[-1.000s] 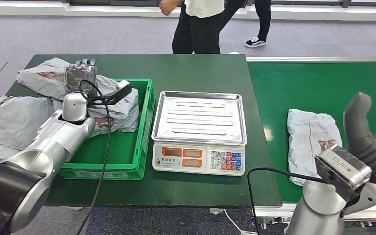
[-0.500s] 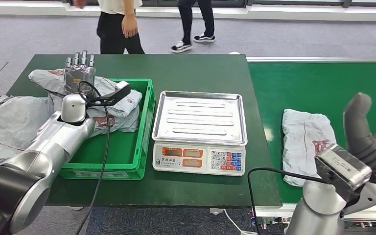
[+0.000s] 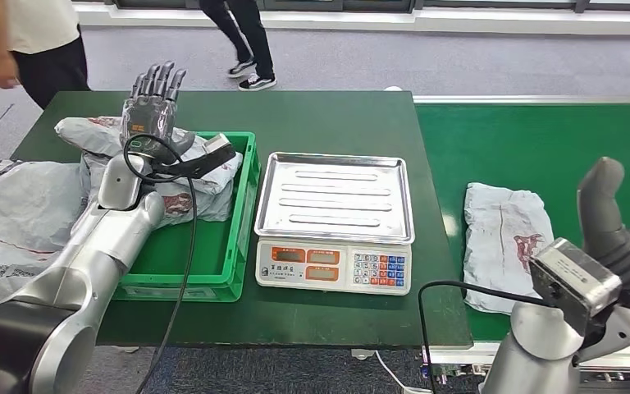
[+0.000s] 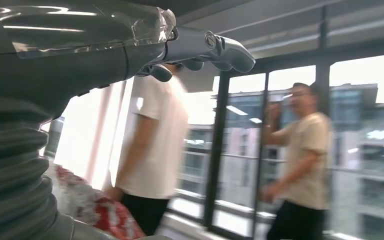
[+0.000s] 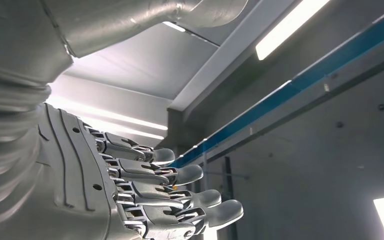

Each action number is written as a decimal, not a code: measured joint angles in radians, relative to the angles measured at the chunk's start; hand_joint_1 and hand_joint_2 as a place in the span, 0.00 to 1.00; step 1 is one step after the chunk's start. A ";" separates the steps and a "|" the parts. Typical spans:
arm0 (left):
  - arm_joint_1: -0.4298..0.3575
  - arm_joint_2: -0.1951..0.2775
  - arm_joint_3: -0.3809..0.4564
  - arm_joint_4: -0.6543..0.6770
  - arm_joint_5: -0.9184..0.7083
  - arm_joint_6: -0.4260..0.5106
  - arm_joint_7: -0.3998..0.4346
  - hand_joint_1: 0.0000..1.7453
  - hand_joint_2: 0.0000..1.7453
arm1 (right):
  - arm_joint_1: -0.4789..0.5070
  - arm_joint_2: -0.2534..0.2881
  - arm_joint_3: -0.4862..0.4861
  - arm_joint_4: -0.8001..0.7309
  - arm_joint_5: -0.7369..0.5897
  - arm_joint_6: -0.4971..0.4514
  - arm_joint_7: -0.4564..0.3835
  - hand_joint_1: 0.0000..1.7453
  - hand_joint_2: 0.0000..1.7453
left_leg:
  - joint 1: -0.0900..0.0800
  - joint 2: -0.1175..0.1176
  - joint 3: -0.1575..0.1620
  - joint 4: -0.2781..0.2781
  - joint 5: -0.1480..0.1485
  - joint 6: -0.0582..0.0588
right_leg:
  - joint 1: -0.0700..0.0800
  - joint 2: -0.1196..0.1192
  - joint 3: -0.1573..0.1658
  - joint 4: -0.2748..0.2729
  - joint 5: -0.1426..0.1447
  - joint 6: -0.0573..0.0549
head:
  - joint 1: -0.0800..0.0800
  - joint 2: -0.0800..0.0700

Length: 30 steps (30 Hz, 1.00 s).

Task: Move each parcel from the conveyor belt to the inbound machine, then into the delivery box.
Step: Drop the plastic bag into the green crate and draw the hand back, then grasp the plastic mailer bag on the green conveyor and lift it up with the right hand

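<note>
Parcel in a grey poly mailer, lying flat on the green conveyor belt, near its table-side edge and just left of the right hand. Soft and crumpled, probably light; likely to sag and fold when lifted, film probably slippery. Best taken across the middle or along a bunched edge, with a full grasp rather than a fingertip pinch. Right hand raised beside the belt, fingers extended and apart, holding nothing. Left hand lifted above the green delivery box, fingers spread, empty; grey parcels piled in and beside that box. Steel pan of the weighing scale bare, between box and belt.
</note>
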 joint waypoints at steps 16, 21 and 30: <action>0.360 -0.155 0.172 -0.643 0.335 -0.158 -0.425 0.00 1.00 | -0.023 0.000 -0.050 0.165 0.151 0.002 0.080 0.00 1.00 | 0.000 0.000 0.000 0.000 -0.001 0.000 | 0.000 0.000 0.001 0.000 -0.001 0.000 | 0.000 0.000; 0.479 -0.198 0.168 -0.811 0.525 -0.185 -0.510 0.00 1.00 | -0.051 -0.001 -0.078 0.280 0.216 0.003 0.114 0.00 1.00 | 0.000 0.000 0.000 0.000 -0.001 0.000 | 0.000 0.000 0.000 0.000 -0.001 0.000 | 0.000 0.000; 0.670 -0.187 0.052 -1.132 0.891 -0.199 -0.526 0.00 1.00 | -0.146 -0.004 -0.229 0.502 0.416 0.005 0.138 0.00 1.00 | 0.000 0.000 0.000 0.000 -0.001 0.000 | 0.000 0.000 0.000 0.000 -0.001 0.000 | 0.000 0.000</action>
